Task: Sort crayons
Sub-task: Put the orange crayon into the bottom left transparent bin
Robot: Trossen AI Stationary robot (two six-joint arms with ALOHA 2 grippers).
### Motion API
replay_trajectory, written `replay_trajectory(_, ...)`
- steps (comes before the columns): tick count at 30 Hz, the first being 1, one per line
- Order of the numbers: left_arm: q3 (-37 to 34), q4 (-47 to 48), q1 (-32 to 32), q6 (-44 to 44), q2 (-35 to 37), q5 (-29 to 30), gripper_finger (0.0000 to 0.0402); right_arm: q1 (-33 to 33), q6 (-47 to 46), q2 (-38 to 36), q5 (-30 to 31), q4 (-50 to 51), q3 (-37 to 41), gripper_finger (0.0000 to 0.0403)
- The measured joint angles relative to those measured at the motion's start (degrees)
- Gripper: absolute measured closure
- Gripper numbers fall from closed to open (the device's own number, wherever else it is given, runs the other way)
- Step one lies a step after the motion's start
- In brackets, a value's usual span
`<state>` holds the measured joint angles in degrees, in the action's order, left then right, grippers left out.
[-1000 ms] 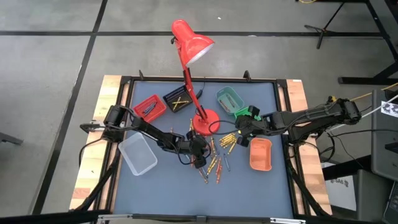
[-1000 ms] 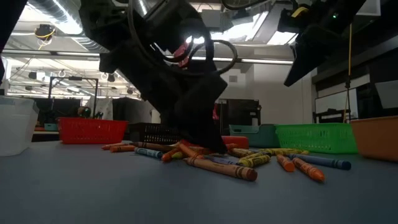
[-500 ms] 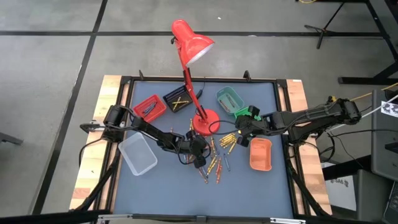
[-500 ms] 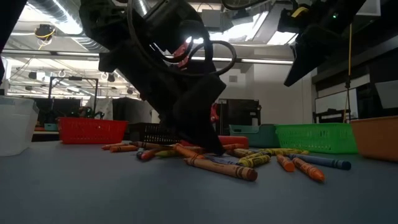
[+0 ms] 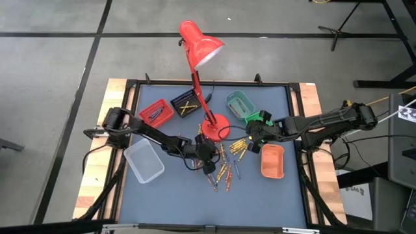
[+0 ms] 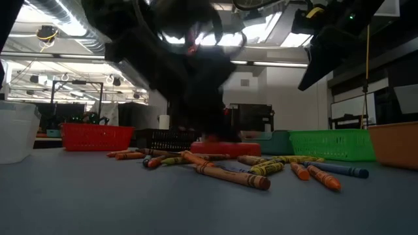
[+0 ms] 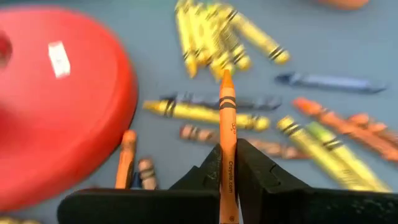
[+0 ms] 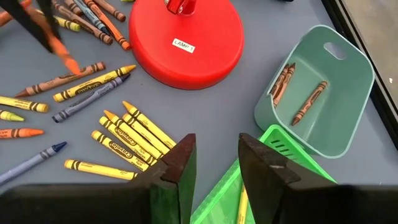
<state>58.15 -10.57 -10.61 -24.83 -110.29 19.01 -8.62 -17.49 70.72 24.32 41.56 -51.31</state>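
Many crayons (image 5: 227,166) lie loose on the blue-grey mat in front of the red lamp's base (image 5: 214,127); they also show in the low view (image 6: 228,171). My left gripper (image 5: 208,159) is over the pile's left part, shut on an orange crayon (image 7: 227,118). My right gripper (image 5: 255,133) is open and empty, held above the near corner of the bright green tray (image 8: 242,186), with a row of yellow crayons (image 8: 134,140) on the mat in front of it. My left gripper pinches the orange crayon's rear half (image 7: 228,171) between its two fingers (image 7: 204,180). The crayon lies along the fingers, and its pointed tip (image 7: 227,78) sticks out past them. In the right wrist view it slants down below the fingers (image 8: 65,59), clear of the mat.
Small trays ring the pile: red (image 5: 156,112), black (image 5: 185,104), teal (image 5: 240,103) holding brown crayons, bright green (image 5: 258,119), orange (image 5: 272,160) and a clear one (image 5: 144,161). The lamp's stem and shade (image 5: 200,45) rise over the table's far middle.
My left gripper has gone up from the pile, taking the orange crayon with it. Before that it stood low on the mat among the crayons, and a few at the pile's left shifted. My right gripper has kept still.
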Motion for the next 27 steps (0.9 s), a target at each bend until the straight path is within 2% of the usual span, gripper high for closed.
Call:
replay_trajectory(4,0.0,2.9,0.0,1.4,6.1,-2.5,0.0391,0.0,1.6,0.0,0.0,-0.4,0.0,0.0286)
replay_trajectory(9,0.0,13.0,-0.3,1.4,15.7,-5.2,0.0392,0.0,4.4,0.0,-1.1,-2.2,0.0,0.0286)
replay_trajectory(16,0.0,37.1,-2.9,0.5,30.0,-5.7,0.0392,0.0,9.5,0.0,-2.2,-6.5,0.0,0.0286)
replay_trajectory(20,0.0,50.6,-5.5,-3.7,36.5,-7.7,0.0392,0.0,12.1,0.0,-2.5,-9.3,0.0,0.0286)
replay_trajectory(27,0.0,72.4,-12.4,-13.6,40.7,-13.7,0.0392,0.0,13.4,0.0,-2.5,-12.0,0.0,0.0286)
